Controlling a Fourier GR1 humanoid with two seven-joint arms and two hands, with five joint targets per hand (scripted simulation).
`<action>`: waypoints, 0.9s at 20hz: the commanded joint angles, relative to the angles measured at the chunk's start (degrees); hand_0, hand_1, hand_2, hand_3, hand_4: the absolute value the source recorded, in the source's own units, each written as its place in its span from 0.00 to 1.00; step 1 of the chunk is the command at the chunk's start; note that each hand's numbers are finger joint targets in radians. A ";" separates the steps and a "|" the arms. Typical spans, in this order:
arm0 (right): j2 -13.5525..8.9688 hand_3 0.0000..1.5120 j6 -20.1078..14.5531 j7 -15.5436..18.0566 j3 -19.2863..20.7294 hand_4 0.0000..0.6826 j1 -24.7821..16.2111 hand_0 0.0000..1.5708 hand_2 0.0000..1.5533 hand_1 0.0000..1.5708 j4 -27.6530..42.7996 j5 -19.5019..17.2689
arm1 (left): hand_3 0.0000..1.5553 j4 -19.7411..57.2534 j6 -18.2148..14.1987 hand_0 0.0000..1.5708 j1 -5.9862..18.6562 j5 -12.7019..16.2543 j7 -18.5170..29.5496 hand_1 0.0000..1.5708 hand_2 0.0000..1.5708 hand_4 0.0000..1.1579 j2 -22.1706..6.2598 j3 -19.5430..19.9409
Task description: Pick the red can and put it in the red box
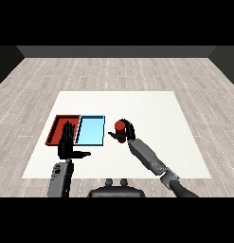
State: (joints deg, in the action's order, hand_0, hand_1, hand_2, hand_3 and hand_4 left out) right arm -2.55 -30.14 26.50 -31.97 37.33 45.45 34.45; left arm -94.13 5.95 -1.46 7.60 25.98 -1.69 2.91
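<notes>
Right hand: the right hand (pixel 125 133) is curled round the red can (pixel 120 126), holding it upright just right of the light blue tray (pixel 90 130), over the white table (pixel 151 114).
Left hand: the left hand (pixel 67 142) stands with fingers straight and thumb out, holding nothing, its fingertips over the far part of the red tray (pixel 57 124).
Red can: in the right hand's grasp, well short of the red tray, with the blue tray lying between them.
Risk, wrong tray: the blue tray is the nearer of the two; a release made too soon would likely land the can there.
Risk, collision: the left hand reaches over the red tray, so an arm crossing over could meet it.
Risk, tipping: a tall can set on a tray's rim may well topple.
Hard to make out: whether the can's base is lifted or resting on the table; most of the can's lower half is behind the fingers.
Hidden: part of the red tray's floor, behind the left hand.
</notes>
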 commanded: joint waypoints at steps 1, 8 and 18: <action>-1.53 0.91 1.68 0.71 2.60 0.85 -2.93 0.98 0.94 0.98 5.09 -3.55 | 0.00 2.65 -0.60 0.00 1.28 -1.22 1.73 0.00 0.00 0.00 0.79 -0.61; -7.49 0.93 -3.83 -5.30 0.96 0.94 -6.74 0.96 0.95 0.96 26.86 -6.63 | 0.00 -4.73 -0.28 0.00 2.26 -1.94 -6.58 0.00 0.00 0.00 1.42 -5.86; -7.71 0.91 -2.39 -9.10 4.80 0.91 -12.09 0.92 0.91 0.92 38.01 -14.23 | 0.00 -8.39 -6.35 0.00 1.54 -5.95 -13.61 0.00 0.00 0.00 1.67 -14.90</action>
State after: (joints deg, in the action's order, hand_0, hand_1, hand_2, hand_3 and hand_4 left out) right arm -11.73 -32.63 19.25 -28.48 25.07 81.85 23.11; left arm -100.31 2.30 0.85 3.50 15.42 -0.36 -7.51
